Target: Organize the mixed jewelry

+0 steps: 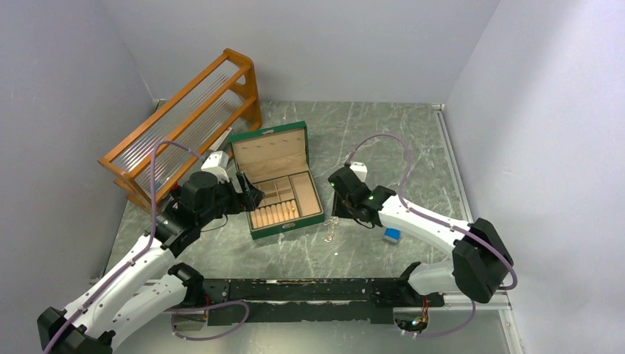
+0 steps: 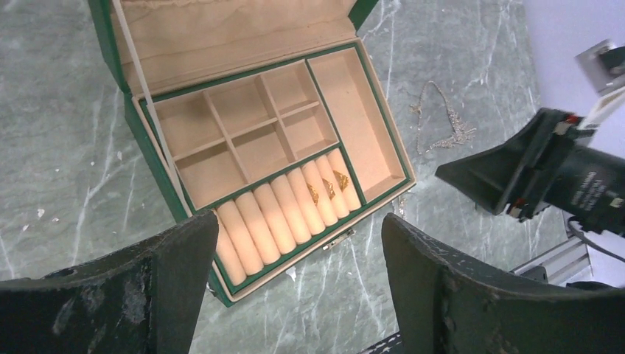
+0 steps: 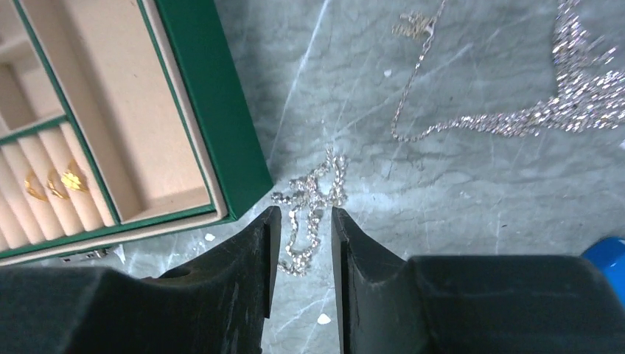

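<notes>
The green jewelry box (image 1: 287,227) lies open mid-table, its lid up. Three small gold pieces (image 2: 328,188) sit in its cream ring rolls, also seen in the right wrist view (image 3: 51,183). A short sparkly chain (image 3: 309,195) lies bunched on the table just right of the box's front corner (image 3: 214,103). My right gripper (image 3: 306,217) is low over it, jaws narrowly apart with the chain on the table below them, not pinched. A larger necklace (image 3: 560,110) and a thin chain (image 3: 420,66) lie beyond. My left gripper (image 2: 298,236) is wide open and empty above the box's near-left corner (image 2: 158,158).
A wooden slatted rack (image 1: 184,125) stands at the back left, behind the left arm. A small blue block (image 1: 391,235) lies on the table right of the right gripper (image 1: 337,214). The black rail (image 1: 309,287) runs along the near edge. Walls close in both sides.
</notes>
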You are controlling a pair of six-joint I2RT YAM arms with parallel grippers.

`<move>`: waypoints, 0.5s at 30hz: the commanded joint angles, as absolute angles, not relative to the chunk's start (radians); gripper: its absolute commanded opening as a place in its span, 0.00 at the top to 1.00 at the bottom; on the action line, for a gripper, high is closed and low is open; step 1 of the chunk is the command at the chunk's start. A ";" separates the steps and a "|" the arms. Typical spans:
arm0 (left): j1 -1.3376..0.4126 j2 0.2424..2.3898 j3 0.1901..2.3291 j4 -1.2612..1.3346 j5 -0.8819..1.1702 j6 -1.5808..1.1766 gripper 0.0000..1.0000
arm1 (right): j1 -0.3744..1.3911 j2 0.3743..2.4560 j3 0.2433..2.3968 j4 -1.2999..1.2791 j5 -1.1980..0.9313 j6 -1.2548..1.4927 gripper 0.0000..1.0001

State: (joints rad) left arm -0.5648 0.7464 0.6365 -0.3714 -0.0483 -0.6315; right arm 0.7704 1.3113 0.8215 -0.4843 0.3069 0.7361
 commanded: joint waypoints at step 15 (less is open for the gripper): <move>-0.567 0.750 0.628 -0.324 -0.013 -0.614 0.16 | 0.763 1.508 0.820 -0.478 0.140 0.725 0.71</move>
